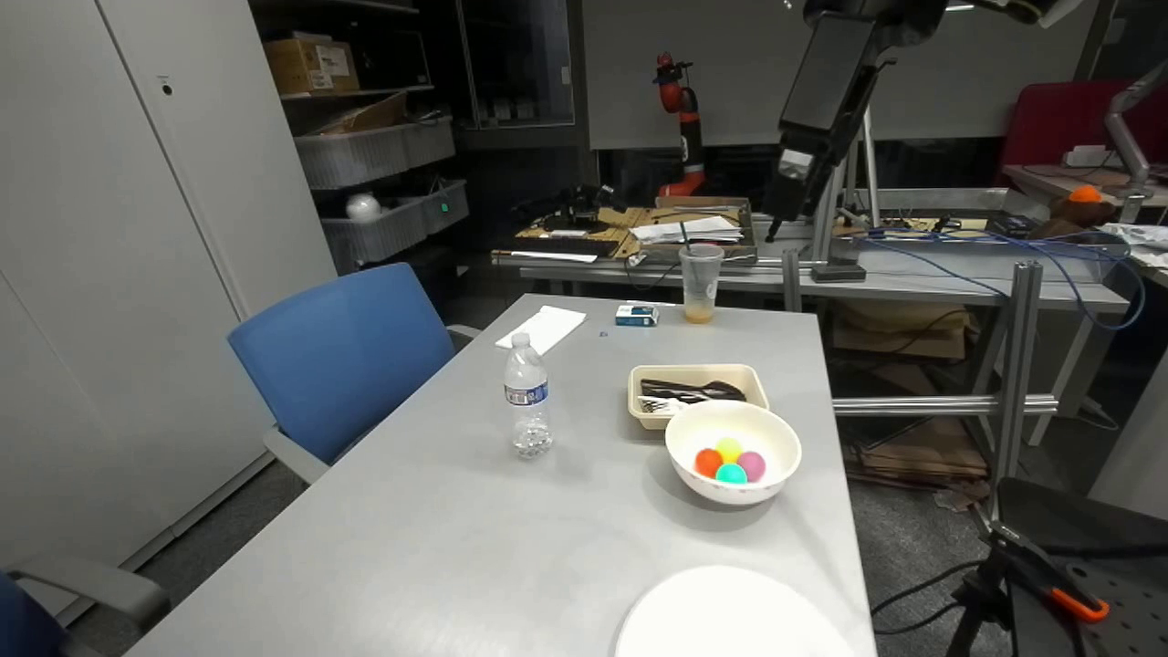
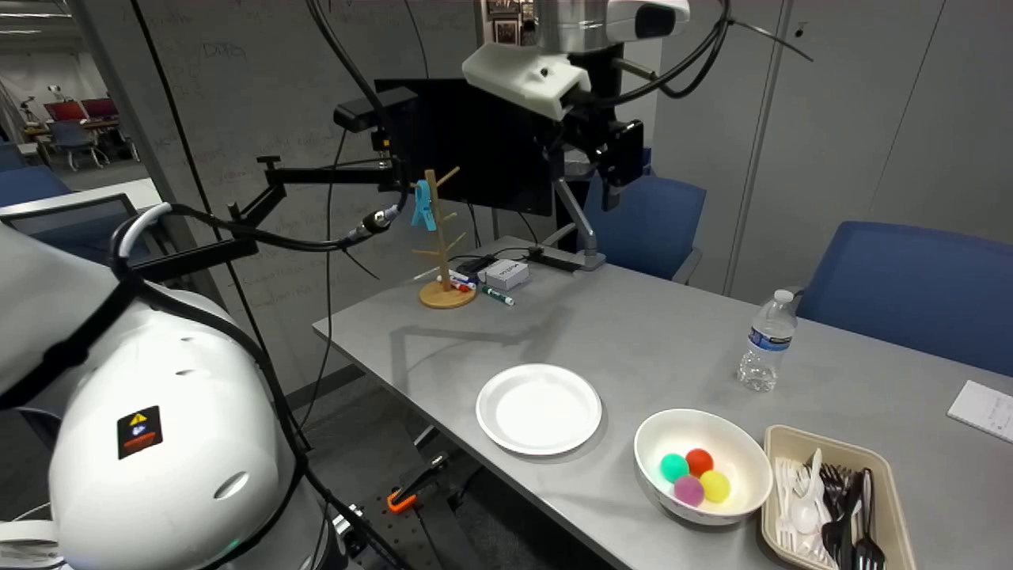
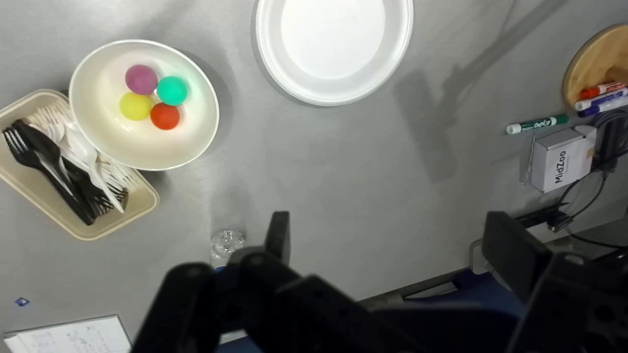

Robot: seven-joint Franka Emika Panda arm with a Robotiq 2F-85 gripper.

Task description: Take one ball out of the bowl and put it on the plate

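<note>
The pinkish-magenta ball lies in the white bowl with a green, a red and a yellow ball. The ball [image 1: 751, 466] [image 2: 688, 491] and the bowl [image 1: 689, 433] [image 2: 744, 451] show in both exterior views. In the wrist view the ball [image 3: 141, 79] and bowl [image 3: 194, 135] are at upper left. The flat white plate [image 2: 539, 410] [image 3: 333, 39] lies beside the bowl, apart from it; an exterior view cuts it off at the bottom edge [image 1: 730, 620]. My gripper [image 3: 392, 238] is open and empty, its fingers wide apart. It hangs high above the table in an exterior view [image 2: 613, 186].
A beige tray of plastic cutlery [image 2: 878, 475] [image 3: 105, 228] stands close beside the bowl. A water bottle [image 1: 527, 401] [image 2: 766, 340] stands upright nearby. A wooden peg stand [image 2: 447, 294], markers and a white box [image 3: 562, 159] are at the plate's end. A cup [image 1: 701, 283] stands at the far end.
</note>
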